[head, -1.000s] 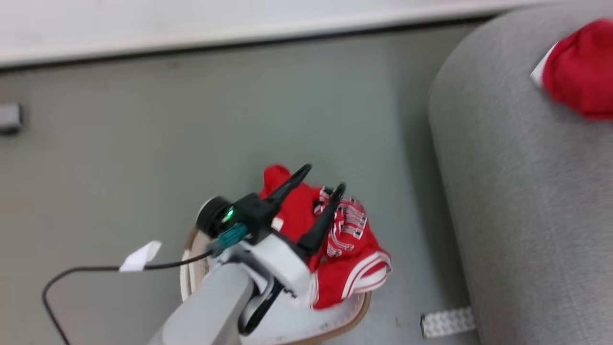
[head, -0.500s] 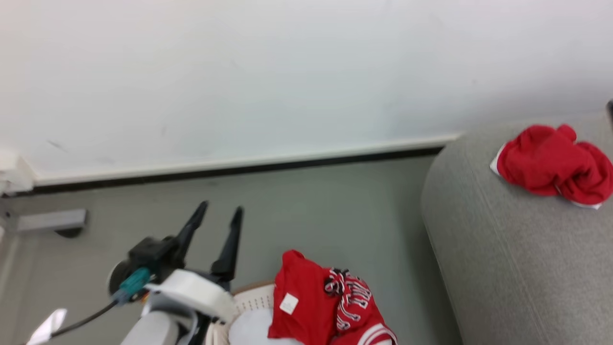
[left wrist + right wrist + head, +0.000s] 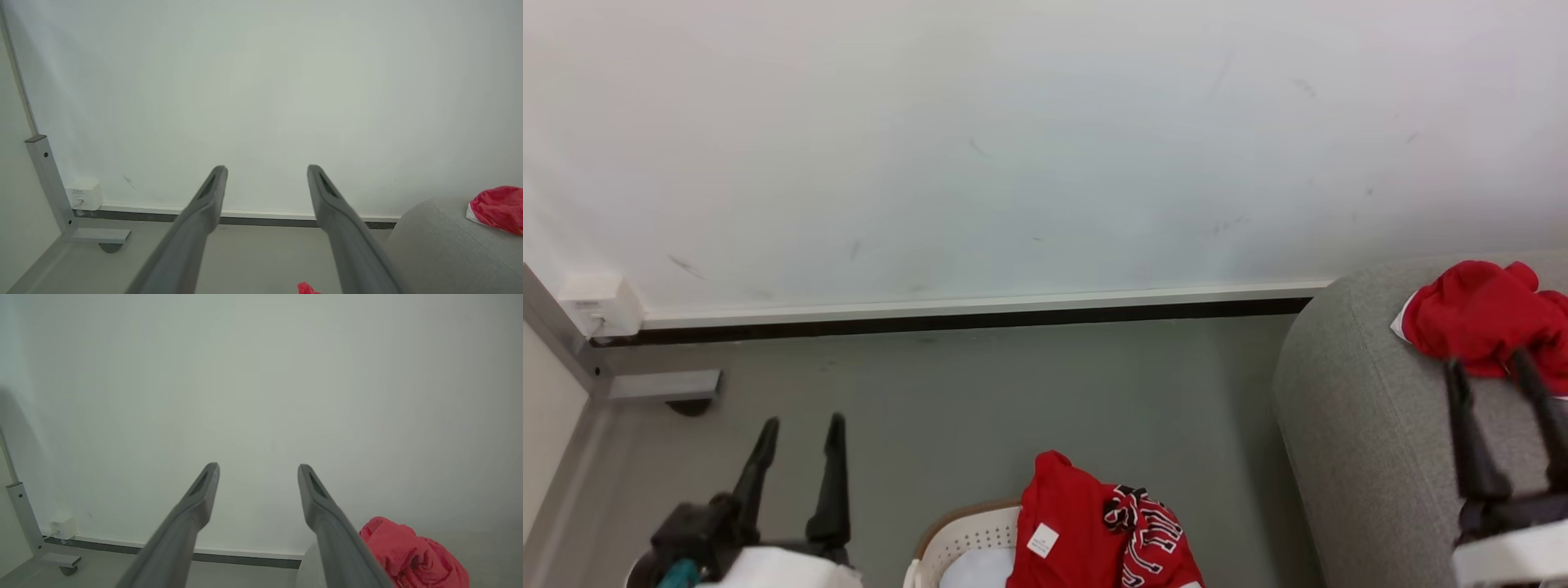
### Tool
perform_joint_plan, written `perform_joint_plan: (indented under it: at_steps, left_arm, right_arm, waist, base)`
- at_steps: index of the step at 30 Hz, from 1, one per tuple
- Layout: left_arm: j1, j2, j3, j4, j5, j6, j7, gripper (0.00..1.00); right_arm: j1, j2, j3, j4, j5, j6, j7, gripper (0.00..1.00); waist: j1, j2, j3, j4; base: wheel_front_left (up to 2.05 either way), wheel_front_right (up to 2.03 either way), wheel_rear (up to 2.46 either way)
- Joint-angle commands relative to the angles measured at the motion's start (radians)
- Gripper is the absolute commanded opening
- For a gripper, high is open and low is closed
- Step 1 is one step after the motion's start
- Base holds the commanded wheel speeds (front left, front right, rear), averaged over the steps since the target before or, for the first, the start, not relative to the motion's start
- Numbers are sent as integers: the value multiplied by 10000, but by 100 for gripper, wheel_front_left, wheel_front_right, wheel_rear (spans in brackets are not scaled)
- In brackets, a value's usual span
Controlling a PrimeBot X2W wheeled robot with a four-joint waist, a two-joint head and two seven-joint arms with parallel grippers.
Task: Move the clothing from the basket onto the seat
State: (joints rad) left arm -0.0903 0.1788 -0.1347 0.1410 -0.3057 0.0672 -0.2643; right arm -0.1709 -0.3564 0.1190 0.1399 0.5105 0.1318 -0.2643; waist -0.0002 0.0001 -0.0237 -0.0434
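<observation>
The red jersey [image 3: 1107, 531] with black-and-white lettering and a small white tag hangs over the white perforated basket [image 3: 964, 539] at the bottom middle of the head view. A plain red garment with white trim [image 3: 1478, 318] lies crumpled on the grey seat [image 3: 1364, 425] at the right; it is seen again as the plain garment [image 3: 496, 208] and as the plain garment [image 3: 412, 555]. My left gripper [image 3: 800, 426] stands open and empty over the floor, left of the basket. My right gripper [image 3: 1490, 363] is open and empty above the seat, just in front of the plain garment.
A white wall with a dark baseboard [image 3: 964, 320] runs across the back. A grey metal post with a foot and caster [image 3: 662, 388] and a small white box [image 3: 600, 304] stand at the left. Grey floor [image 3: 1029, 400] lies between basket and wall.
The head camera has tilted up, so basket and jersey slid to the bottom edge. My left gripper came off the jersey and moved left, open. My right gripper has come into view.
</observation>
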Motion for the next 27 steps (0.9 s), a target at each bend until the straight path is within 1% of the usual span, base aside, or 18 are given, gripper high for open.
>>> perform_joint_plan:
  at_steps: [1,3,6,10,16,23,27]
  left_arm:
    - [366,-193,299,-133,304,-65,-3,100]
    - [659,-435,614,-139,496,-255,-1,100]
    - [959,-705,946,-67,827,-553,-3,100]
    - [1082,-944,1239,18,1100,-912,-3,100]
    - [895,-1145,1528,102,1427,-1259,-3,100]
    - [892,-1223,1703,171,1571,-1411,-3,100]
    - [824,-1249,1690,224,1659,-1492,-3,100]
  right_arm:
    - [682,357,-198,-299,-307,-22,6,100]
    - [1226,764,-275,-604,-717,-22,5,100]
    - [1720,1191,-291,-634,-1041,-22,4,100]
    - [1744,1373,-125,-567,-1276,-22,4,100]
    - [1522,1389,-89,-527,-1380,-22,3,100]
    - [1460,1462,48,-524,-1370,-22,3,100]
    - [1356,1385,166,-502,-1310,-22,3,100]
  waist:
    - [2,-1,-53,16]
    - [2,-1,-93,10]
    - [2,-1,-133,-34]
    - [2,-1,-167,-121]
    - [2,-1,-171,-193]
    - [2,-1,-130,-325]
    - [2,-1,-33,-476]
  base:
    - [0,0,0]
    - [0,0,0]
    - [0,0,0]
    - [0,0,0]
    - [0,0,0]
    - [0,0,0]
    - [0,0,0]
